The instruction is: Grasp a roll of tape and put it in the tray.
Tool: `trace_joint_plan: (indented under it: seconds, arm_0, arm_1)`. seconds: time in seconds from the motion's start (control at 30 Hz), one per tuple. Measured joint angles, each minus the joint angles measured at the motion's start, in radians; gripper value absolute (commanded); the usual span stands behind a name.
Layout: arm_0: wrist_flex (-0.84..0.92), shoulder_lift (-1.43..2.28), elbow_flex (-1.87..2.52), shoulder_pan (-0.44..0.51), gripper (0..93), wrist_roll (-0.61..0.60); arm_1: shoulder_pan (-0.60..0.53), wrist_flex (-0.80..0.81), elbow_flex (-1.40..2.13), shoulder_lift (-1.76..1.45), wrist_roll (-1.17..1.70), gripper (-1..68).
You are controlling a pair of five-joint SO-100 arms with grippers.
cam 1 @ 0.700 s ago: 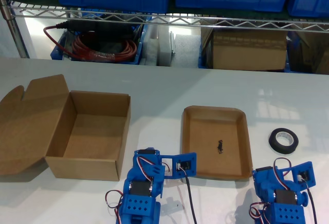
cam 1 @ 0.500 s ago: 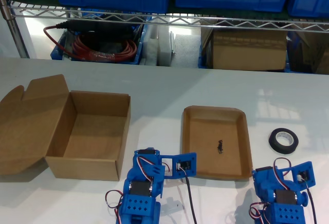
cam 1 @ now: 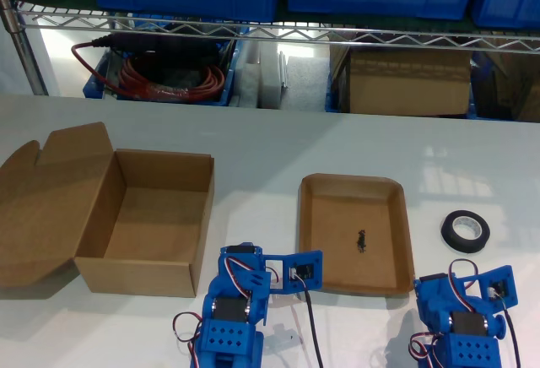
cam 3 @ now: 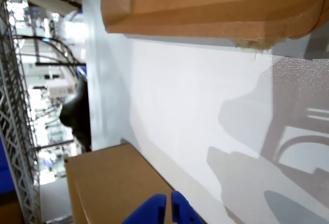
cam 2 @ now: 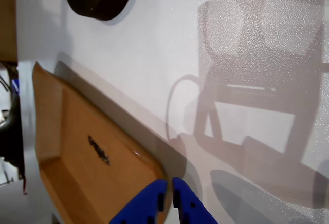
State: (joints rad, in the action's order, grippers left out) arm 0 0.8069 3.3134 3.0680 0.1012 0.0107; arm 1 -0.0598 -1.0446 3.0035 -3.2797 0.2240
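The roll of tape (cam 1: 465,231) lies flat on the white table (cam 1: 278,148) at the exterior view's right, just beside the tray (cam 1: 355,233) but apart from it (tray holds only its dark mark). My first gripper (cam 2: 168,199) has jaws closed w/ nothing between them, near the tray's rim. My second gripper (cam 3: 167,209) looks closed too, tho only the tips show, by the cardboard box (cam 1: 152,220).

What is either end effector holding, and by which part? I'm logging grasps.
Nothing is held. My first gripper and my second gripper are both shut on nothing, and the roll of tape lies on the table outside the tray.
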Motion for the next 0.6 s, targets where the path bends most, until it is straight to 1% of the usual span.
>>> trace_joint_plan:
  seconds: [0.03, 0.13, 0.2, 0.43, 0.53, 0.6]
  arm_0:
    - [0.000, 0.000, 0.000, 0.000, 0.2, 0.000]
    - [0.000, 0.000, 0.000, 0.000, 0.2, 0.000]
    - [0.000, 0.000, 0.000, 0.000, 0.2, 0.000]
    - [0.000, 0.000, 0.000, 0.000, 0.2, 0.000]
    - [0.000, 0.000, 0.000, 0.000, 0.2, 0.000]
    - [0.000, 0.000, 0.000, 0.000, 0.2, 0.000]
  arm_1:
    - [0.000, 0.000, 0.000, 0.000, -0.006, 31.6]
    - [0.015, 0.029, -0.008, 0.049, -0.018, 32.6]
    - [0.066, 0.075, -0.083, 0.198, -0.037, 32.6]
    - [0.219, 0.100, -0.632, 0.927, -0.160, 30.5]
    - [0.255, 0.060, -0.905, 1.252, -0.230, 30.4]
    - [0.256, -0.002, -1.074, 1.451, -0.256, 30.4]
